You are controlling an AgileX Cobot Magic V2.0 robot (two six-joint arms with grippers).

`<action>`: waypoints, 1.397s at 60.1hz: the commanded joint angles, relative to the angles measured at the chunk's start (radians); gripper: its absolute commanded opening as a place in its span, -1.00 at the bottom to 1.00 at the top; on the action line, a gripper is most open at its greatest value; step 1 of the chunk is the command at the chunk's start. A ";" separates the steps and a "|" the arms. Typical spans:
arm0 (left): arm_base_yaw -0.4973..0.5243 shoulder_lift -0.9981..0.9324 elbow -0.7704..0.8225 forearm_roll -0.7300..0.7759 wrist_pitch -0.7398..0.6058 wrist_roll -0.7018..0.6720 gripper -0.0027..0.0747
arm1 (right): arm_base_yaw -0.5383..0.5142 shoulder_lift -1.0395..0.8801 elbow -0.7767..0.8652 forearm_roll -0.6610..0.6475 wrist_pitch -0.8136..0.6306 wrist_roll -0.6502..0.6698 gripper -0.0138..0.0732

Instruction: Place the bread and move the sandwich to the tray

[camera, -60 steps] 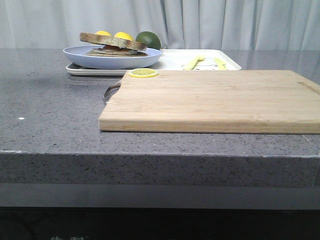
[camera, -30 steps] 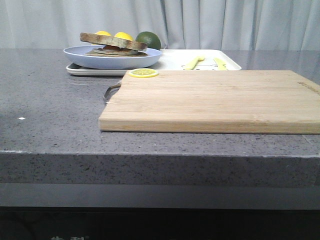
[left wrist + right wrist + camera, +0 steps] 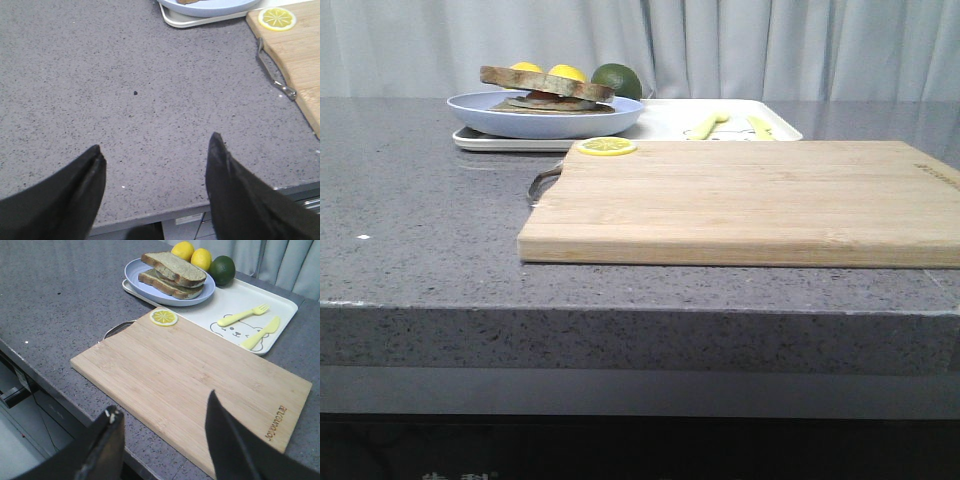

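The sandwich [image 3: 548, 98] lies on a round pale blue plate [image 3: 500, 118], which stands on the left end of the white tray [image 3: 670, 118] at the back. A thick slice of bread [image 3: 545, 81] rests tilted on top of it. In the right wrist view the bread [image 3: 175, 266] only partly covers the sandwich [image 3: 165, 285] on the plate. My left gripper [image 3: 156, 142] is open and empty over bare table near the front edge. My right gripper [image 3: 162, 402] is open and empty over the near edge of the cutting board [image 3: 200, 375]. Neither gripper shows in the front view.
The wooden cutting board [image 3: 750, 195] with a metal handle fills the middle and right of the table; a lemon slice [image 3: 607, 146] lies on its far left corner. Two lemons [image 3: 567, 72] and a lime [image 3: 618, 78] sit behind the plate. A yellow fork [image 3: 242, 315] and knife [image 3: 260, 332] lie on the tray.
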 commanded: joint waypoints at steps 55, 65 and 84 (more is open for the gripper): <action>-0.007 -0.002 -0.025 -0.023 -0.071 -0.015 -0.98 | -0.006 0.003 -0.027 -0.003 -0.074 -0.001 -0.84; -0.007 -0.035 0.005 -0.027 -0.111 -0.015 -0.98 | -0.006 0.003 -0.027 -0.003 -0.074 -0.001 -0.84; 0.101 -0.285 0.246 -0.020 -0.267 -0.015 -0.98 | -0.006 0.003 -0.027 -0.003 -0.074 -0.001 -0.84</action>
